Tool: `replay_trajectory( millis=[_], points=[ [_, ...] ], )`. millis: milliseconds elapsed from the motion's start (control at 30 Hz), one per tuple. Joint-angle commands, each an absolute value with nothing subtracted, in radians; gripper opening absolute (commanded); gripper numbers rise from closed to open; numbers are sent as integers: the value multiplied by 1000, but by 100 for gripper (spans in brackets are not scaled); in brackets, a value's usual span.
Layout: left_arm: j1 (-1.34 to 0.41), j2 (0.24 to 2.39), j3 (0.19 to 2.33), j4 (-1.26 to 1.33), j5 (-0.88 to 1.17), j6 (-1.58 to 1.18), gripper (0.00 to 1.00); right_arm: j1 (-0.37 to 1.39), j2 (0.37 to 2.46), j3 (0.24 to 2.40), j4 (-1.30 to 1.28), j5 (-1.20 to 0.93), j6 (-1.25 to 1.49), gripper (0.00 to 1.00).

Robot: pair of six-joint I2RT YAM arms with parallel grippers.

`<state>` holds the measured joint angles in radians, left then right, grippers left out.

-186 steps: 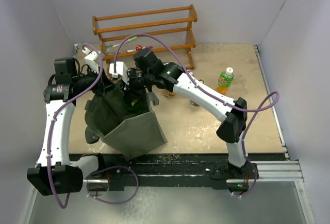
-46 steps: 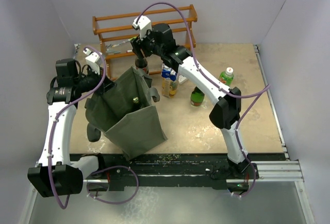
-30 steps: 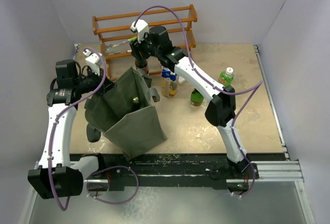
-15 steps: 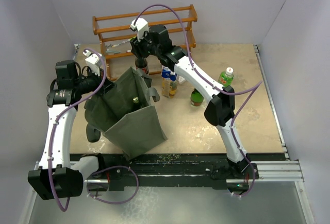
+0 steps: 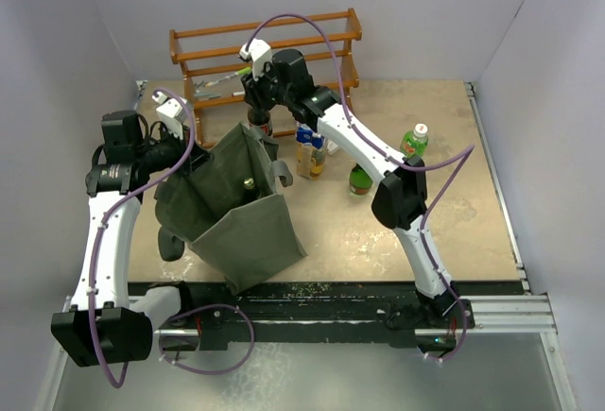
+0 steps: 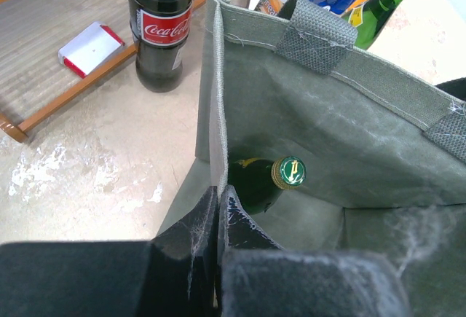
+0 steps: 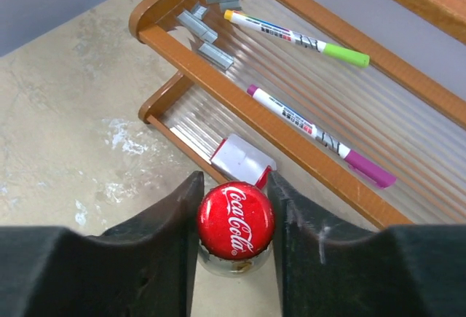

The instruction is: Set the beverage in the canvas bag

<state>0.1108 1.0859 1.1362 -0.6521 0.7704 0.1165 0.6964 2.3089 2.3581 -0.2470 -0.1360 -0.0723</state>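
Right wrist view shows the right gripper (image 7: 233, 182) has just closed in on the red cap of the dark cola bottle (image 7: 236, 222) and now clamps it, so lifting looks next. The wooden slatted rack (image 7: 240, 109) stands close behind the bottle. The left gripper (image 6: 218, 204) pinches the rim of the grey-green canvas bag (image 6: 342, 106), holding its mouth open just beside the cola, with a green bottle (image 6: 262, 186) already inside.

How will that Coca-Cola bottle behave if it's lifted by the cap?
Probably heavy: the Coca-Cola bottle looks full of cola. Likely to swing or slip, since the right gripper grips only its red cap. Tall and narrow, so apt to tip if nudged.
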Motion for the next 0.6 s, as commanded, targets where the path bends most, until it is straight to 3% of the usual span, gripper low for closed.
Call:
replay_trajectory(
  millis=[0,200,567],
  points=[
    [110,1075,1129,-649,768,134,0,689,2283,2396,-221,-178,-55,36],
    [110,1074,1127,-649,766,134,0,687,2248,2450,-238,-187,-60,0],
    [110,1076,1125,-648,764,134,0,688,2082,2529,-278,-222,-75,0]
  ],
)
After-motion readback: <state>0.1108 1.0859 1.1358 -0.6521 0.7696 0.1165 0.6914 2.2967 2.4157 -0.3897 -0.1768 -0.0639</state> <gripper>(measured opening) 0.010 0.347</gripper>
